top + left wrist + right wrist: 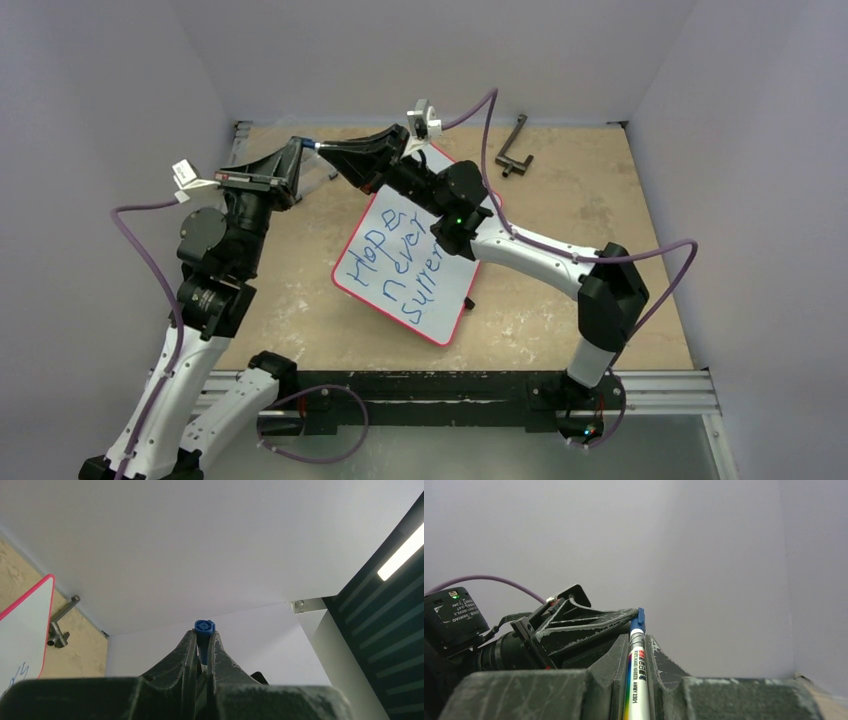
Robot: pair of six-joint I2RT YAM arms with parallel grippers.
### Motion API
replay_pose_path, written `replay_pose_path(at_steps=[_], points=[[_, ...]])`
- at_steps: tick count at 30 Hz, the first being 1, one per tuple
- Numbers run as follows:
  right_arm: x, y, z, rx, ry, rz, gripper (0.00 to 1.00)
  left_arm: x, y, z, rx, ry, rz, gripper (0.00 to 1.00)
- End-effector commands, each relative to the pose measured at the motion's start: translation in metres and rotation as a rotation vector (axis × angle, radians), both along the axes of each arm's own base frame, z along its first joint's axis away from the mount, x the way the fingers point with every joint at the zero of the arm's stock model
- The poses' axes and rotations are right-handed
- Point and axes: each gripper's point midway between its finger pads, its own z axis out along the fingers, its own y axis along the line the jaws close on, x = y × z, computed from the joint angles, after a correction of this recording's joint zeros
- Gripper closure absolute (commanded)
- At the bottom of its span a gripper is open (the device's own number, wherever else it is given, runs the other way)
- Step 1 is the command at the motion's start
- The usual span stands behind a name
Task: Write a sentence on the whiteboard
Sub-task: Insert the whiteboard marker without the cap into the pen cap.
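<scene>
The whiteboard [455, 300], white with a red rim, lies tilted in the middle of the table. The blue sentence [398, 262] runs over it in three slanted lines, its ends hidden under my right arm. Above the board's far-left corner the two grippers meet tip to tip. My right gripper [328, 152] [636, 641] is shut on the white marker [635, 680]. My left gripper [306, 146] [204, 639] is shut on the marker's blue cap [204, 630] [638, 620]. A corner of the whiteboard [25, 630] shows at the left of the left wrist view.
A black metal handle [513, 148] [60, 626] lies at the back of the table, right of the board. Pale walls close in the left, back and right sides. A small black clip [470, 303] sits at the board's right edge.
</scene>
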Motion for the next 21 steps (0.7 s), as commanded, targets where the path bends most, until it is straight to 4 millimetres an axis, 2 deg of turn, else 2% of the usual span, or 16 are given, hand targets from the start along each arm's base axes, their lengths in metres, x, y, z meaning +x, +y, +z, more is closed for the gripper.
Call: replay_pose_path(at_steps=[1, 5, 9, 15, 21], points=[[-0.079, 0.056, -0.087, -0.313, 0.137, 0.418, 1.00, -0.050, -0.083, -0.011, 0.124, -0.021, -0.485, 1.00], [-0.075, 0.050, -0.081, -0.288, 0.127, 0.377, 1.00, -0.051, -0.080, -0.011, 0.136, -0.016, -0.473, 1.00], [-0.064, 0.046, -0.084, -0.296, 0.125, 0.297, 1.00, -0.051, -0.080, -0.013, 0.136, -0.008, -0.474, 0.99], [-0.061, 0.042, -0.084, -0.289, 0.122, 0.264, 1.00, -0.050, -0.081, -0.012, 0.132, -0.016, -0.477, 0.83], [-0.058, 0.037, -0.078, -0.260, 0.110, 0.231, 1.00, -0.051, -0.078, -0.012, 0.130, -0.014, -0.464, 0.78]])
